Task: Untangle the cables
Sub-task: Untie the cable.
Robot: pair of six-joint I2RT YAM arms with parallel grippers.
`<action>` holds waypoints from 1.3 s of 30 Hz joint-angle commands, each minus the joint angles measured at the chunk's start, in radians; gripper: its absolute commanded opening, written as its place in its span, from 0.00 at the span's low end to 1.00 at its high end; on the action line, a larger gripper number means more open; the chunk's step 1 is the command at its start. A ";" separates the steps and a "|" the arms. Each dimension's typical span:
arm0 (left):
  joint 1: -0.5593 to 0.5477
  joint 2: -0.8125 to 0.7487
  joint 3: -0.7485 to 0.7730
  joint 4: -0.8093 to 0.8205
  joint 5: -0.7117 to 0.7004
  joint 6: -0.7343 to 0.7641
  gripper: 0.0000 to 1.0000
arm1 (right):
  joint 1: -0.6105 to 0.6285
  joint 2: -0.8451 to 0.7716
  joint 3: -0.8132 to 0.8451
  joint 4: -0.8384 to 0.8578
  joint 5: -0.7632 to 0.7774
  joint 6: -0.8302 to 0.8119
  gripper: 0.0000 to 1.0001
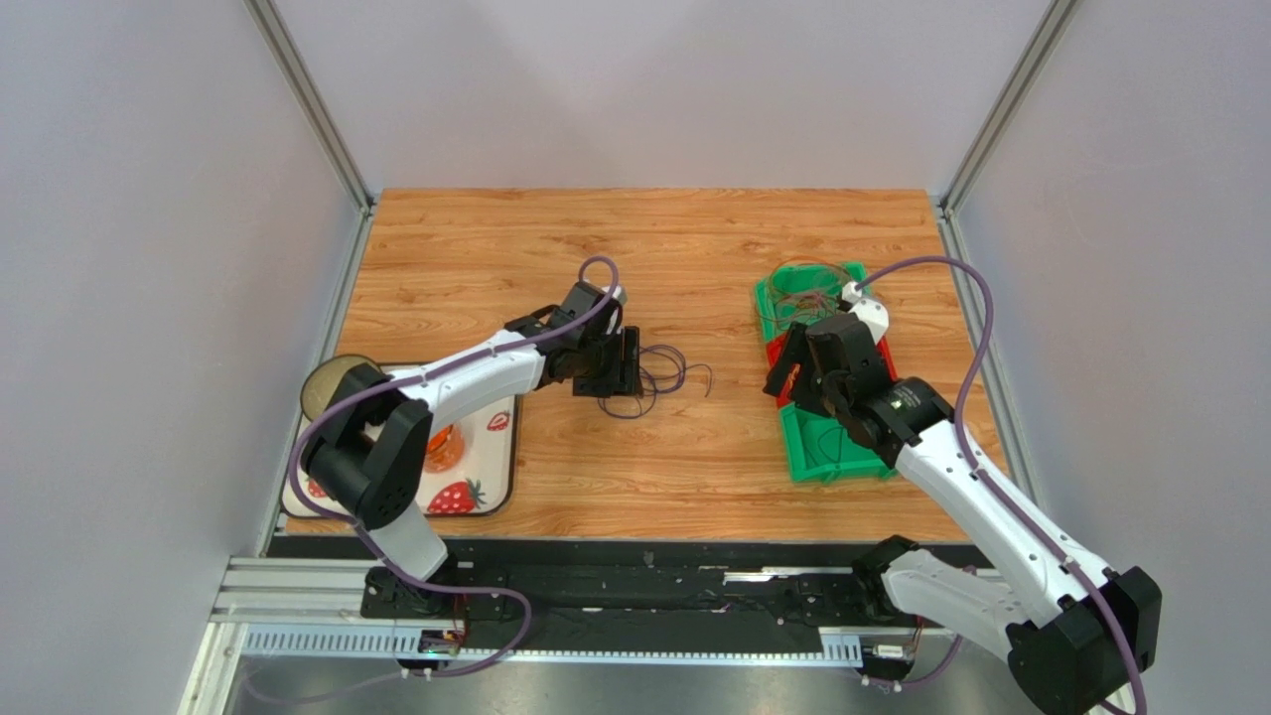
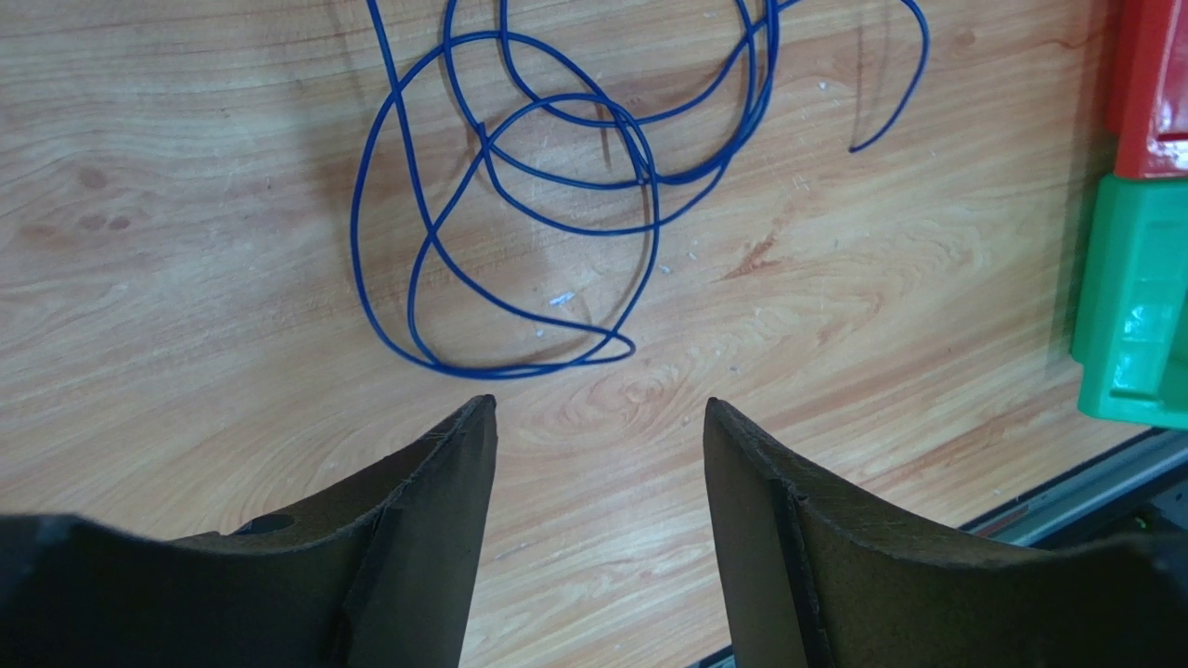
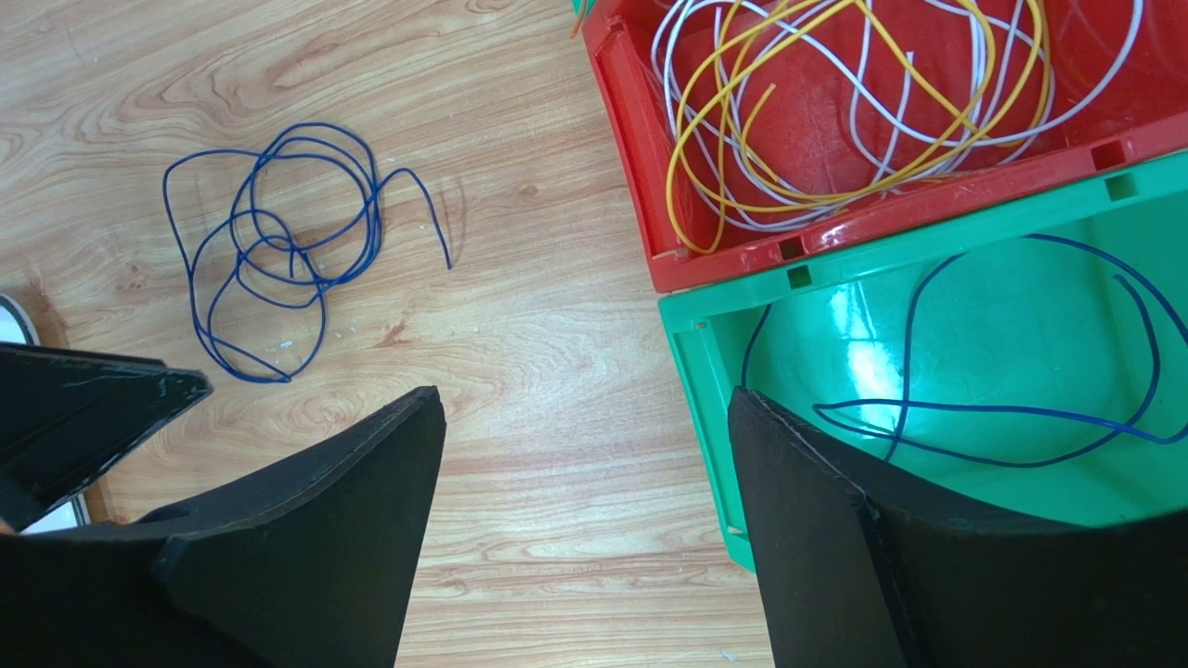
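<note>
One blue coil (image 2: pixel 547 181) lies loose on the wooden surface (image 2: pixel 209 279), its loops crossing one another. It is just ahead of the left claw (image 2: pixel 597 407), whose jaws stand apart and hold nothing. Off to the right, the red bin (image 3: pixel 725 258) holds yellow wires (image 3: pixel 675 181) and white wires (image 3: pixel 667 35) tangled together. The green bin (image 3: pixel 697 341) touching it holds a single blue wire (image 3: pixel 976 412) sprawled across its floor. The right claw (image 3: pixel 586 404) hangs released and empty above that bin's corner and the bare wood beside it.
</note>
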 commanded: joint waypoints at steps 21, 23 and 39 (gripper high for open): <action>-0.015 0.181 0.149 -0.024 -0.044 -0.080 0.25 | 0.001 -0.010 -0.046 0.092 -0.042 -0.012 0.75; -0.015 0.177 0.149 -0.036 -0.046 -0.082 0.31 | 0.001 -0.009 -0.044 0.089 -0.046 -0.011 0.75; -0.063 0.134 0.115 -0.036 -0.127 -0.143 0.61 | 0.001 -0.015 -0.053 0.093 -0.070 -0.003 0.74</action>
